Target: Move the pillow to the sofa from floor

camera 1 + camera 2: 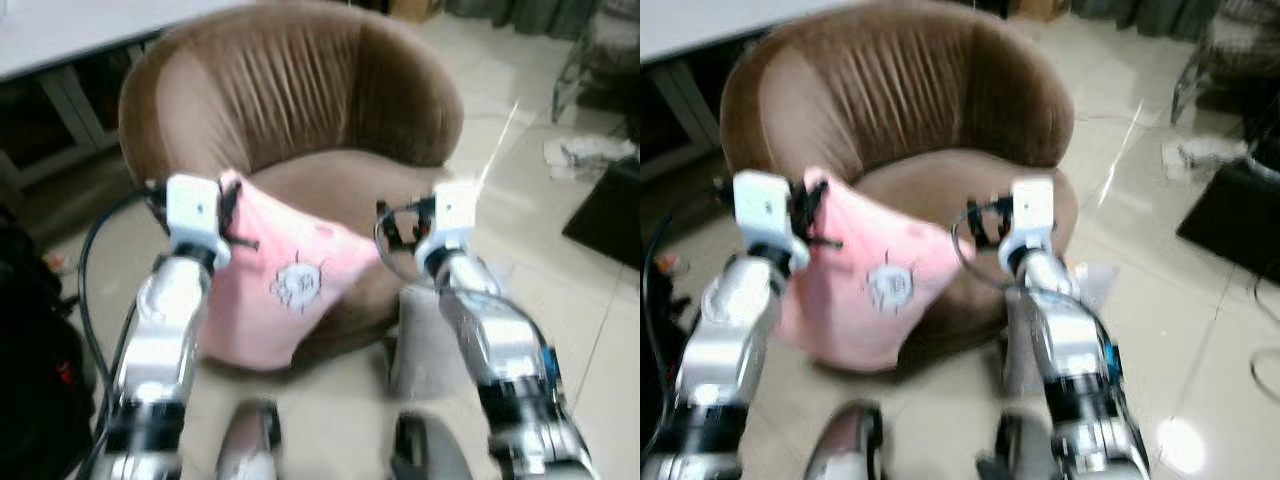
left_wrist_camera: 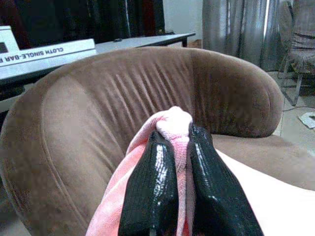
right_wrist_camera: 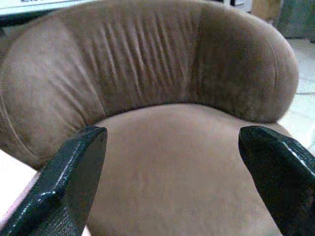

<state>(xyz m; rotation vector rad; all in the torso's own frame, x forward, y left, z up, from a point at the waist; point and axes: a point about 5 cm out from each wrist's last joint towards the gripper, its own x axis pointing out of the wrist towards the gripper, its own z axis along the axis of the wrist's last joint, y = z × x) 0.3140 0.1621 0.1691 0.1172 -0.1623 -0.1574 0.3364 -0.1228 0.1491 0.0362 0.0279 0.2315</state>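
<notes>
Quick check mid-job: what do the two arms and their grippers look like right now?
Both arms are shiny silver with dark joint bands and a white boxy wrist block. A black cable loops beside the left arm; the right arm shows a bit of blue. Left gripper and right gripper each have two long, glossy black, ribbed fingers.

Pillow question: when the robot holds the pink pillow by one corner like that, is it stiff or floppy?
Probably floppy: the pillow hangs from the left gripper, whose fingers bunch one corner. It seems light, since that pinch alone holds it. It likely won't slip, because the cloth is squeezed tight.
</notes>
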